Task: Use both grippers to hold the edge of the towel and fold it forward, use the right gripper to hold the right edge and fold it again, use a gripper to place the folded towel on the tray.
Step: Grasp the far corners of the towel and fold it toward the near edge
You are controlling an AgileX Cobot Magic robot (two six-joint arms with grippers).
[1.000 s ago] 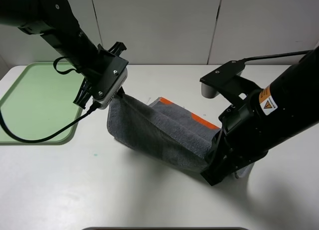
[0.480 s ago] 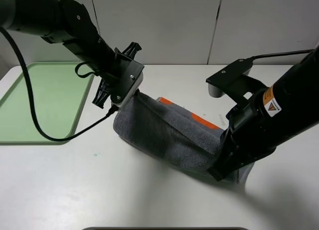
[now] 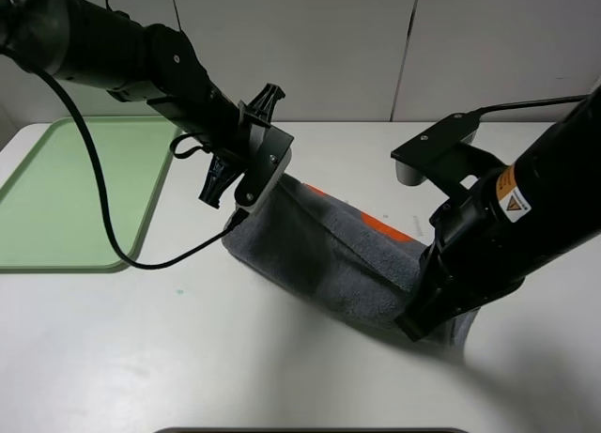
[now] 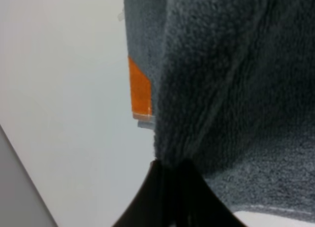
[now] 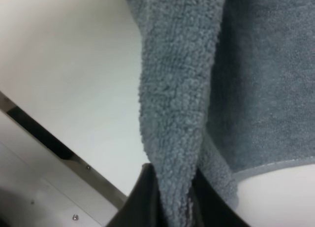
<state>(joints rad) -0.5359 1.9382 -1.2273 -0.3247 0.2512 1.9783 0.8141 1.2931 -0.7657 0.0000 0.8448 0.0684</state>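
The dark grey towel [image 3: 338, 255] lies half lifted in the middle of the white table, with an orange stripe [image 3: 380, 228] showing on the part beneath. My left gripper [image 3: 240, 215] is shut on the towel's left corner, holding that edge off the table. In the left wrist view the black fingers [image 4: 170, 170] pinch grey terry cloth [image 4: 226, 89] beside an orange patch [image 4: 140, 91]. My right gripper [image 3: 420, 326] is shut on the right corner, well above the table. The right wrist view shows the cloth [image 5: 172, 104] bunched between its fingers [image 5: 172, 182]. The pale green tray [image 3: 56, 198] sits at the far left.
The white table [image 3: 188, 358] has open surface in front of the towel and between towel and tray. A white panelled wall [image 3: 376, 48] stands behind. The left arm's black cable [image 3: 103, 236] loops over the tray's right rim. A dark edge [image 3: 310, 430] runs along the table's front.
My left gripper has carried its towel corner right, clear of the tray. The right gripper has shifted slightly right, and the fold has rolled further over the striped part.
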